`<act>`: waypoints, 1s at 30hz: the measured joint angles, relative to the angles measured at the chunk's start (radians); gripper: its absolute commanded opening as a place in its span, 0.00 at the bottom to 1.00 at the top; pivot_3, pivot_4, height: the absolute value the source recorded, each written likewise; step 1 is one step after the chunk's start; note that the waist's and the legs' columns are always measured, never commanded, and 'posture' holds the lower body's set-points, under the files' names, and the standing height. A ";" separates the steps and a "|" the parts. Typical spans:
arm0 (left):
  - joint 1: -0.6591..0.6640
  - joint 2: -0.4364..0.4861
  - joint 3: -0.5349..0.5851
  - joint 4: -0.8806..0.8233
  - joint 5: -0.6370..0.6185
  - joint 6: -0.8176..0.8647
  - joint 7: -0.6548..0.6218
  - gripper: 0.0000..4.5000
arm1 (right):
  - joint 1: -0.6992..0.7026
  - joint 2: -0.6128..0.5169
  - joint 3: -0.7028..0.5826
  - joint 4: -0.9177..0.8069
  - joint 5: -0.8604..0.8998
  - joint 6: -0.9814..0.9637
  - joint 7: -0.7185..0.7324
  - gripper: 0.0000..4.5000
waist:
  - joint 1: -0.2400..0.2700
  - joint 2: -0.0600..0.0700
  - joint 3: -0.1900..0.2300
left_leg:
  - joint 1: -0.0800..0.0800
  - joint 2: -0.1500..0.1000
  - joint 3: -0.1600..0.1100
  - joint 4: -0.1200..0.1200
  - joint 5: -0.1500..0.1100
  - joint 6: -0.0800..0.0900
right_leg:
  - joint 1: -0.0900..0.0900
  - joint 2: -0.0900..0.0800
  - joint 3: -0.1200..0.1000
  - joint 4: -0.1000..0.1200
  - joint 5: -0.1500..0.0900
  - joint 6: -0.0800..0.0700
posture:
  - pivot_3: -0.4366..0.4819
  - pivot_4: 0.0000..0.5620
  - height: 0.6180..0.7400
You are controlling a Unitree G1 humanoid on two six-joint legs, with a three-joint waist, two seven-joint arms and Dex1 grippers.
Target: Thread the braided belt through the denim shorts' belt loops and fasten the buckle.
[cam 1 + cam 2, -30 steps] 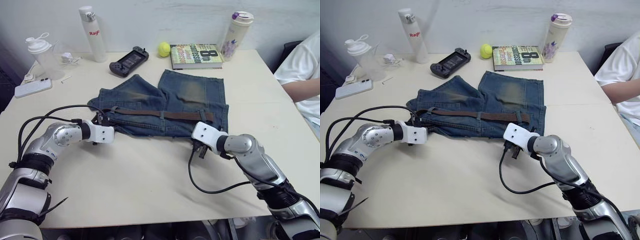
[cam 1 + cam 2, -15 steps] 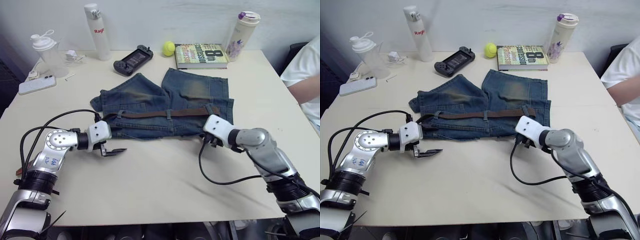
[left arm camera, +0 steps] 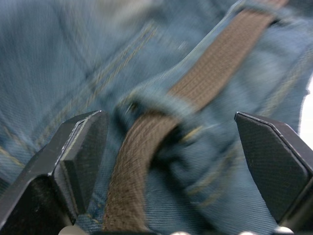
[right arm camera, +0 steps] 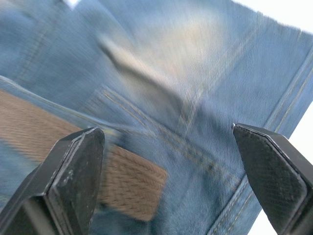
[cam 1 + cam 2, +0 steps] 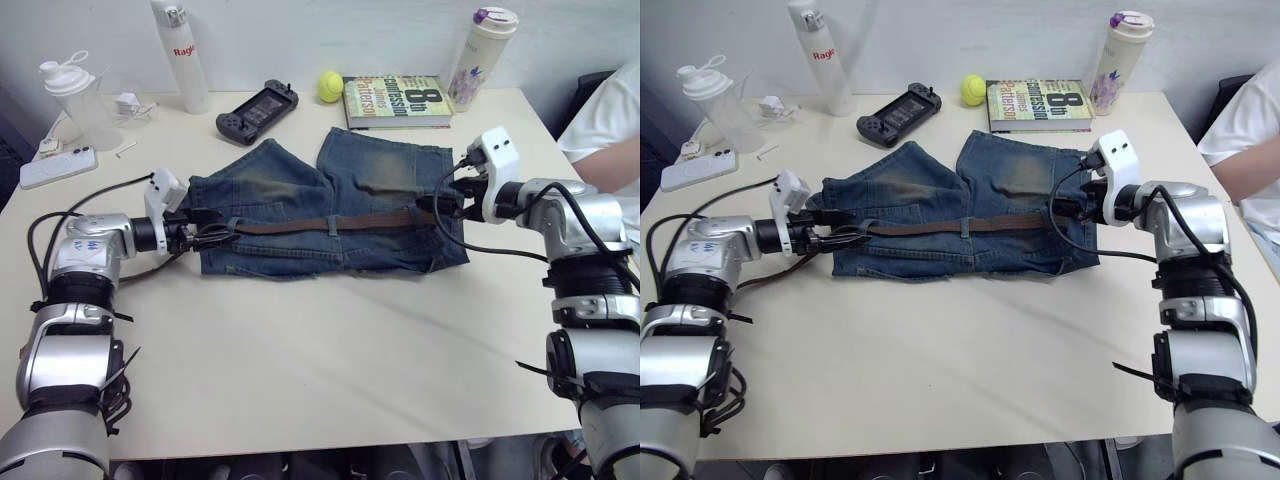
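Both-sided, left claw (image 3: 171, 142) wide open over braided belt (image 3: 205, 73), empty.

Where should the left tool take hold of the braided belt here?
On the free stretch of the braided belt just outside the end belt loop, closing across its narrow width from the shorts' left side. The strap lies flat there, and the open left tool already straddles it.

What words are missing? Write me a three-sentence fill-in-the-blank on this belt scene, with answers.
1. The braided belt lies across the denim ____.
2. Both the left gripper and the right gripper have their fingers ____.
3. The tennis ball sits beside the ____.

Answers: shorts; open; book
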 measured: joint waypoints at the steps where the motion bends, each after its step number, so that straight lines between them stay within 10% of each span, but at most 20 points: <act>1: -0.022 -0.011 0.000 0.028 0.007 0.000 0.001 1.00 | -0.017 0.009 0.003 0.052 0.000 -0.006 0.008 0.99 | -0.002 0.000 0.000 | -0.001 -0.001 0.000 -0.001 0.000 0.001 | -0.001 0.001 -0.002 0.000 0.000 0.000 | 0.48 0.27 1.00; 9: -0.109 -0.078 0.034 0.161 0.045 0.020 0.044 1.00 | -0.067 0.035 0.018 0.217 0.002 -0.031 0.121 0.88 | -0.006 0.000 0.000 | -0.001 -0.001 0.001 0.001 0.001 0.002 | -0.003 -0.001 -0.003 0.004 0.001 0.001 | 0.48 0.27 1.00; 18: -0.108 -0.078 0.045 0.163 0.091 -0.017 0.024 0.22 | -0.065 0.048 0.011 0.201 0.010 -0.041 0.119 0.06 | -0.005 0.000 0.000 | -0.001 -0.001 0.001 0.003 0.001 0.001 | -0.004 -0.002 0.000 0.009 0.001 0.001 | 0.48 0.27 1.00; 30: -0.045 -0.078 0.071 0.059 0.112 -0.206 0.013 0.22 | 0.082 0.012 -0.017 -0.090 0.064 -0.058 0.152 0.06 | -0.004 0.000 0.000 | -0.002 0.000 0.001 0.004 0.001 0.001 | -0.006 -0.003 0.003 0.010 0.001 0.001 | 0.48 0.27 1.00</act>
